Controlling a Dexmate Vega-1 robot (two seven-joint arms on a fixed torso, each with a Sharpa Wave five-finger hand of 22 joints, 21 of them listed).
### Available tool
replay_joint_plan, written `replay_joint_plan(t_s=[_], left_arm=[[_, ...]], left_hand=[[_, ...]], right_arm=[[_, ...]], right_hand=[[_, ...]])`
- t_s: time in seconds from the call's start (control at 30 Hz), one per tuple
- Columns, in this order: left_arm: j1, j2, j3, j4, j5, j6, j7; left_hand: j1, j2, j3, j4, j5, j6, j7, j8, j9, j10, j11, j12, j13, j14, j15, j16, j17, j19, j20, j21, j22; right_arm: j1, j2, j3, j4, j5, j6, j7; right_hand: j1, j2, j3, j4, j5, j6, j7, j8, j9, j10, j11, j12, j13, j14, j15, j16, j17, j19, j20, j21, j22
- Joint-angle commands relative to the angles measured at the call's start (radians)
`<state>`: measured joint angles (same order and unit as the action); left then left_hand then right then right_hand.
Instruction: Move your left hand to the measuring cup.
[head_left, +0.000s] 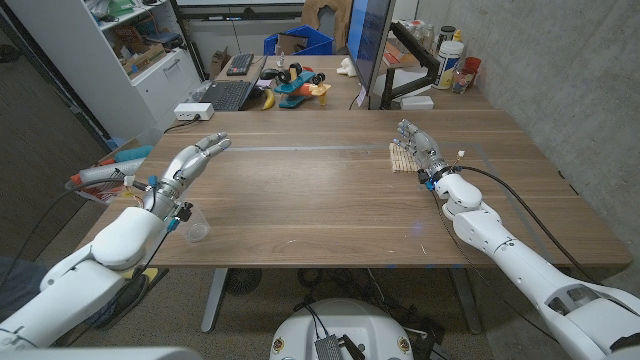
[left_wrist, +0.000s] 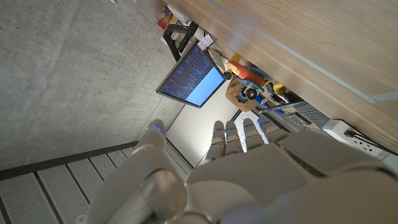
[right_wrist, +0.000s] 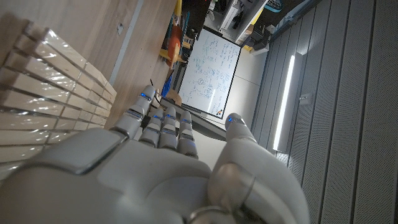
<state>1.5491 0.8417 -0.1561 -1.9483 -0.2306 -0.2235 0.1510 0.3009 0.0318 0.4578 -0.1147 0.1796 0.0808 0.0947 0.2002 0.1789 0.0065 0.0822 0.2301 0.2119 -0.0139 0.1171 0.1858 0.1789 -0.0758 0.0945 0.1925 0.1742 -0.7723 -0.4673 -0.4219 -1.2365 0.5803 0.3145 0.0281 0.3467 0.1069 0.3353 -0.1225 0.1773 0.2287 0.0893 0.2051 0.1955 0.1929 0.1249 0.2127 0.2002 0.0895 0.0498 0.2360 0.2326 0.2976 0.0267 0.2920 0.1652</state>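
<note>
My left hand (head_left: 192, 163): it hangs above the table's left part with fingers stretched forward and a little apart, holding nothing; the left wrist view (left_wrist: 239, 140) shows the same straight fingers with nothing between them.
Measuring cup (head_left: 196, 226): a small clear cup standing upright on the table, behind my fingertips and close under my wrist, toward the table's near edge. It touches nothing of mine.
Step in hand: I judge the reach barely begun, since my fingers point away from the cup.
How to do it well: I would draw the hand back toward my own body and lower it, bringing the palm beside the cup rather than down on top. It looks light and clear, so a brush from my wrist could tip it or push it off the near edge.
In the way: nothing lies between hand and cup; the risk is my own forearm passing over it.
Wooden table (head_left: 320, 200): bare wood ahead of my fingers.
Bin of tools (head_left: 105, 178): just outside my hand, at the table's left edge, well apart from the cup.
My right hand (head_left: 420, 148): far across the table, fingers extended and together-ish, gripping nothing, just beside a wooden slatted piece (head_left: 400, 158), also seen in the right wrist view (right_wrist: 50, 81).
</note>
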Motion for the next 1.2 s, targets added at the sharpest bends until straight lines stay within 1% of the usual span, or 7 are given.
replay_joint_plan(t_s=[0.03,0.37,0.73,1.0,1.2], left_arm=[[0.062,-0.037,-0.074,-0.046,0.083,0.044,0.016],[0.105,-0.075,-0.122,-0.087,0.165,0.085,0.021],[0.152,-0.125,-0.178,-0.13,0.239,0.128,0.015],[0.17,-0.153,-0.208,-0.15,0.264,0.146,-0.009],[0.17,-0.173,-0.218,-0.152,0.276,0.154,-0.019]], left_hand=[[0.009,0.002,0.0,-0.006,-0.003,0.007,-0.001,0.0,0.005,0.006,-0.003,0.003,0.001,0.002,-0.002,0.005,0.003,-0.005,0.003,0.001,0.005],[0.014,0.004,0.001,-0.01,-0.003,0.014,-0.002,0.002,0.005,0.008,-0.004,0.004,0.002,0.003,-0.005,0.005,0.003,-0.006,0.002,0.002,0.005],[0.019,0.006,0.002,-0.013,-0.003,0.018,-0.005,0.001,0.006,0.009,-0.007,0.004,0.002,0.003,-0.006,0.005,0.003,-0.008,0.002,0.001,0.005],[0.022,0.007,0.002,-0.015,-0.003,0.02,-0.006,0.001,0.006,0.011,-0.007,0.004,0.002,0.003,-0.006,0.005,0.003,-0.01,0.003,0.001,0.005],[0.025,0.008,0.002,-0.017,-0.003,0.023,-0.005,0.001,0.006,0.01,-0.009,0.003,0.002,0.003,-0.005,0.005,0.003,-0.01,0.004,0.001,0.005]], right_arm=[[0.001,0.003,-0.003,0.007,0.0,-0.002,0.001],[0.013,0.009,-0.007,0.025,-0.002,0.001,0.01],[0.02,0.012,-0.013,0.027,-0.007,-0.003,0.013],[0.028,0.016,-0.015,0.035,-0.007,-0.003,0.016],[0.031,0.019,-0.017,0.043,-0.008,-0.003,0.017]], right_hand=[[0.004,0.008,-0.003,-0.003,0.007,0.006,-0.007,-0.003,0.001,0.008,-0.001,-0.003,0.003,0.01,0.002,-0.001,-0.001,0.009,0.003,-0.003,0.004],[0.004,0.009,-0.003,-0.003,0.007,0.005,-0.008,-0.004,0.001,0.009,0.0,-0.003,0.003,0.01,0.002,-0.002,-0.001,0.01,0.004,-0.007,0.004],[0.004,0.01,-0.005,-0.003,0.007,0.005,-0.008,-0.004,0.001,0.009,0.0,-0.003,0.003,0.01,0.002,-0.002,-0.001,0.012,0.004,-0.01,0.004],[0.004,0.01,-0.005,-0.003,0.007,0.005,-0.009,-0.004,0.001,0.01,0.001,-0.003,0.003,0.01,0.003,-0.003,-0.001,0.013,0.004,-0.013,0.004],[0.005,0.011,-0.006,-0.003,0.007,0.005,-0.009,-0.004,0.001,0.009,0.001,-0.003,0.003,0.01,0.003,-0.003,-0.002,0.014,0.004,-0.016,0.004]])
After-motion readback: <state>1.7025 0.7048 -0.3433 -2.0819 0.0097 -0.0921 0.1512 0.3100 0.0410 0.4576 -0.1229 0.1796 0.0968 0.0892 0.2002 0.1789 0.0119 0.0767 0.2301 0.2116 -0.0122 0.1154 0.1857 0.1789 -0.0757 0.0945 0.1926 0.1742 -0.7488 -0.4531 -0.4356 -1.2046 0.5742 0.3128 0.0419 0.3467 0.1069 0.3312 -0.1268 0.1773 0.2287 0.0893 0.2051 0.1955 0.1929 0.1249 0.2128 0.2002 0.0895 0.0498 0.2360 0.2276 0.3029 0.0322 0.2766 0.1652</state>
